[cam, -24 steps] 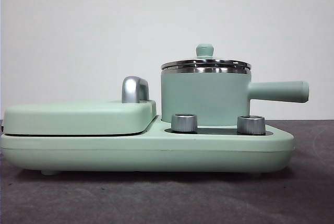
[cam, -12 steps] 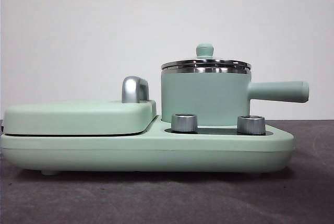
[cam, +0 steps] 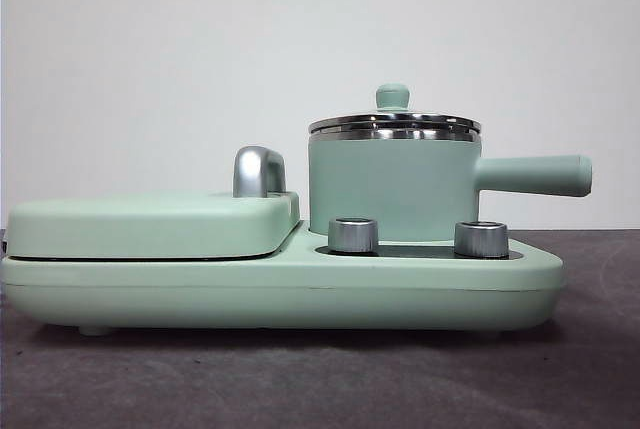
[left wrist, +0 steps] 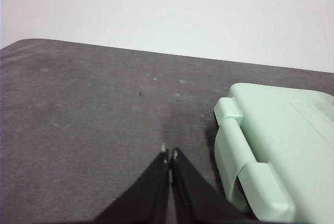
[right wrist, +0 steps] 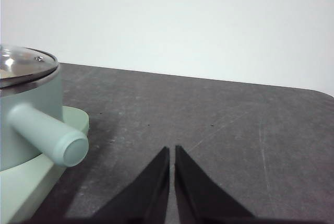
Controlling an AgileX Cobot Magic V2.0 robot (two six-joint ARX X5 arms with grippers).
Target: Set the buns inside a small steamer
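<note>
The small steamer (cam: 392, 187) is a mint-green pot with a steel rim, a glass lid with a green knob (cam: 392, 96) and a straight side handle (cam: 533, 175). It stands on the right of a mint-green cooker base (cam: 280, 294) with its lid on. It also shows in the right wrist view (right wrist: 26, 109). The buns are out of view. My left gripper (left wrist: 168, 154) is shut and empty over the dark table beside the flat griddle (left wrist: 276, 151). My right gripper (right wrist: 172, 151) is shut and empty, apart from the steamer's handle (right wrist: 49, 135).
The flat lidded griddle (cam: 150, 226) with a steel handle (cam: 258, 171) fills the base's left half. Two steel dials (cam: 353, 235) stand in front of the pot. Dark grey tabletop (cam: 320, 379) runs in front. A white wall with sockets stands behind.
</note>
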